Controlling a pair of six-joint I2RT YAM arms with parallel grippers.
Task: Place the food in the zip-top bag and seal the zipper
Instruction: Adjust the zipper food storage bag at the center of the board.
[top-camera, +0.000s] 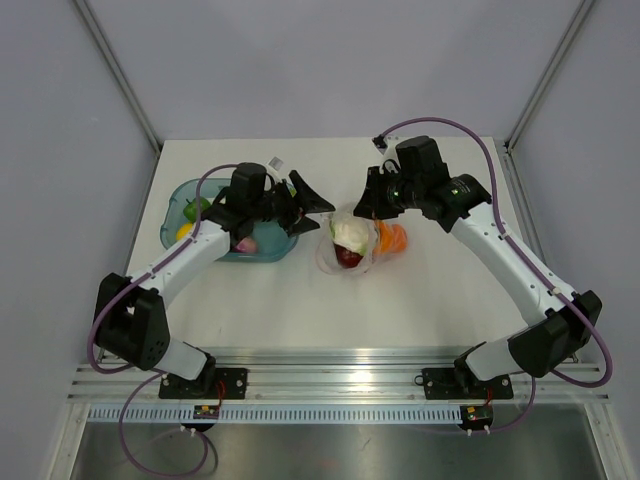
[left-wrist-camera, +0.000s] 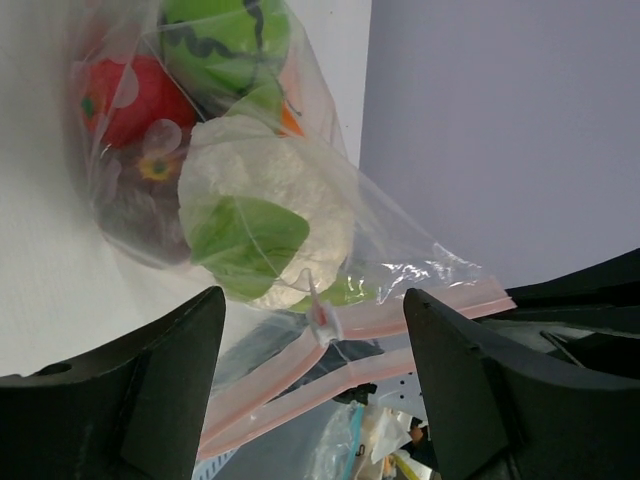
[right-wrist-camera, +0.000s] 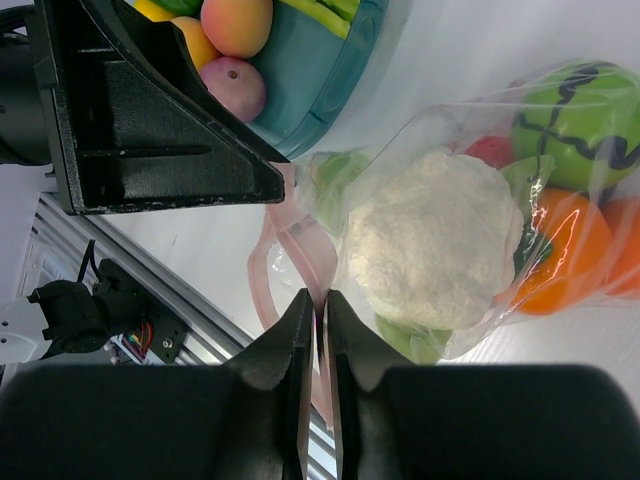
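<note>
Right end effector is nearly closed, apparently pinching the pink zipper of the zip-top bag. Left end effector gapes wide around that zipper, with the cauliflower just beyond.

Cut off by the top edge, above the cauliflower: green striped ball. Blurred behind the zip-top bag, left of the cauliflower: dark purple piece. Hidden between the fingers of the right gripper, below-left of the cauliflower in the right wrist view: part of the zipper.
</note>
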